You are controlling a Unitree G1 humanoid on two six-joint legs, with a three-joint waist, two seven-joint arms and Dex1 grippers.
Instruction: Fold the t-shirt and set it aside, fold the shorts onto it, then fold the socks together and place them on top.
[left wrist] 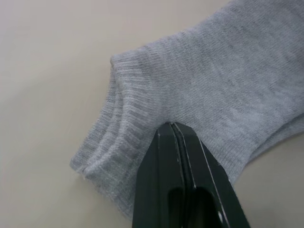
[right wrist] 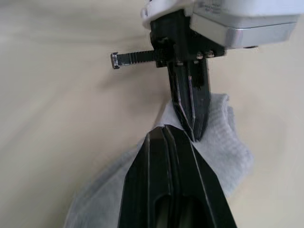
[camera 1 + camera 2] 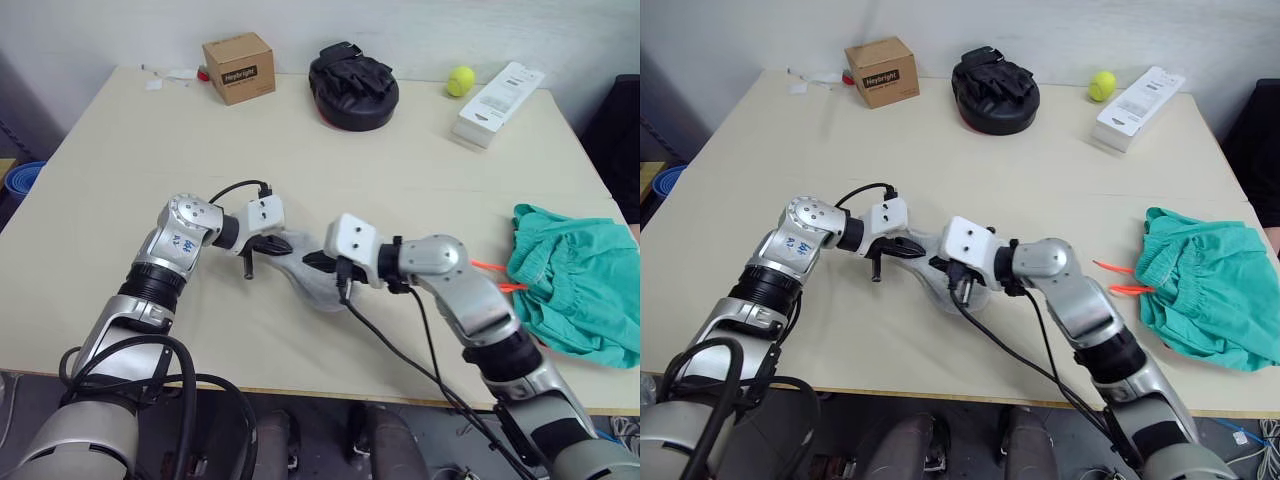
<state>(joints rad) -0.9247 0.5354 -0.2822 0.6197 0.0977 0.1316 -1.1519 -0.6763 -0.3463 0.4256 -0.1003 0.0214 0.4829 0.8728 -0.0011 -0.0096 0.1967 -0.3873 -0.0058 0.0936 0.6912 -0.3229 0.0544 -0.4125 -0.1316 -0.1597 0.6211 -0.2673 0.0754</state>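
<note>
Both arms reach in toward the middle of the pale worktop [image 3: 120, 150], meeting over the socks [image 1: 228, 80]. The light grey knit lies flat on the surface near the middle, its ribbed cuffs stacked one on the other in the left wrist view.

The left gripper [image 3: 275, 245] has its jaws pressed together, the black tips resting on the sock just behind the cuff; whether any fabric is caught between them I cannot tell. The right gripper [image 2: 178, 137] comes in from the opposite side, jaws likewise closed tight, its tips held above the grey knit and almost touching the tips of the left gripper, which points straight at it in the right wrist view.

The shorts [image 3: 575, 285] sit in a rumpled teal-green heap at the right edge of the worktop, well apart from the socks, with the orange drawstring [image 3: 1120, 280] trailing out toward the right arm.

Along the far side stand a small cardboard box [image 3: 238, 67], a black padded mitt [image 3: 353, 85], a yellow-green tennis ball [image 3: 460, 80] and a flat white box [image 3: 497, 104].
</note>
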